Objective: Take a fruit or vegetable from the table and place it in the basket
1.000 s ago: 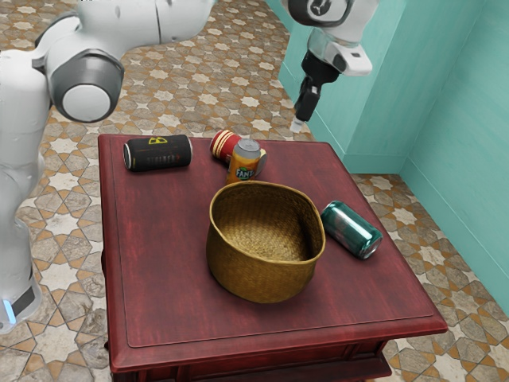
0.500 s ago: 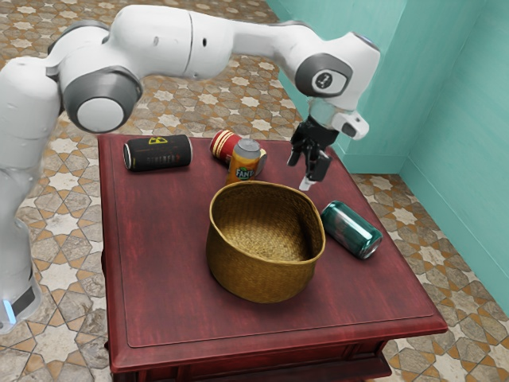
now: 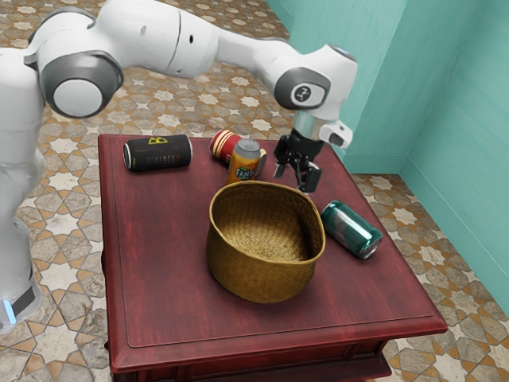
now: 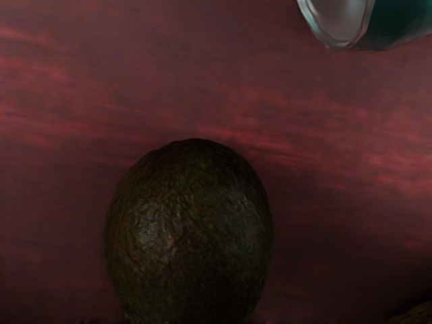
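Observation:
Over the far part of the table, just beyond the basket's far rim, my gripper (image 3: 293, 177) points down with its fingers apart, open. A dark, bumpy avocado (image 4: 192, 229) lies under the hand, large at the lower edge of the wrist view; I cannot make it out in the exterior view. The woven yellow-brown basket (image 3: 262, 274) stands upright near the table's middle. A bit of the same basket (image 4: 417, 316) appears in a corner of the wrist view.
A green can (image 3: 351, 229) lies beside the basket toward the exterior view's right, its end (image 4: 341, 17) near the avocado. An orange Fanta can (image 3: 243, 164) stands by a red can (image 3: 224, 146). A black can (image 3: 158, 153) lies farther left on the red table (image 3: 163, 263).
My gripper has come down over the table's far part and shifted toward the exterior view's left, nearer the Fanta can. The basket and cans have not moved.

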Controlling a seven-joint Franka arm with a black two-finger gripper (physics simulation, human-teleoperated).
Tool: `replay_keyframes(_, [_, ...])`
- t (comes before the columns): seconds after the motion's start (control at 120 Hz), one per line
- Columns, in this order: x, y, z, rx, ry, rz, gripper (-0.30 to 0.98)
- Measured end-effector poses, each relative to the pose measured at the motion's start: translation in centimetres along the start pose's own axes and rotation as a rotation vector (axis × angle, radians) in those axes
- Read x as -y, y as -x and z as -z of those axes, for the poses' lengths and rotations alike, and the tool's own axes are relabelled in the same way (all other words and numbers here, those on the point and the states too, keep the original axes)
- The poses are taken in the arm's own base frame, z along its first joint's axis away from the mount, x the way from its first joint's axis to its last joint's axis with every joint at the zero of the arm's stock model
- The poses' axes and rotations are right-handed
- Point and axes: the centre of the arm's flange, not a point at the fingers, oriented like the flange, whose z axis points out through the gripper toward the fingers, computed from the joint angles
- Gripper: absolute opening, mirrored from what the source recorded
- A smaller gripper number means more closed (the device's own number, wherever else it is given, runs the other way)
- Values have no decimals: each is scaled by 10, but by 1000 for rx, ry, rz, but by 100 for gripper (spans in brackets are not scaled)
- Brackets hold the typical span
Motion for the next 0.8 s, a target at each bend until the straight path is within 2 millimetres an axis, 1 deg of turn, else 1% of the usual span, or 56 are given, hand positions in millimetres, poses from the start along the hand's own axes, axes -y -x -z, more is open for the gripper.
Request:
replay_keyframes(0.1, [7, 4, -6, 5, 4, 28, 69])
replay_keyframes(0.242, [15, 3, -11, 2, 1, 66, 69])
replay_keyframes(0.8, [18, -1, -33, 0, -8, 132, 69])
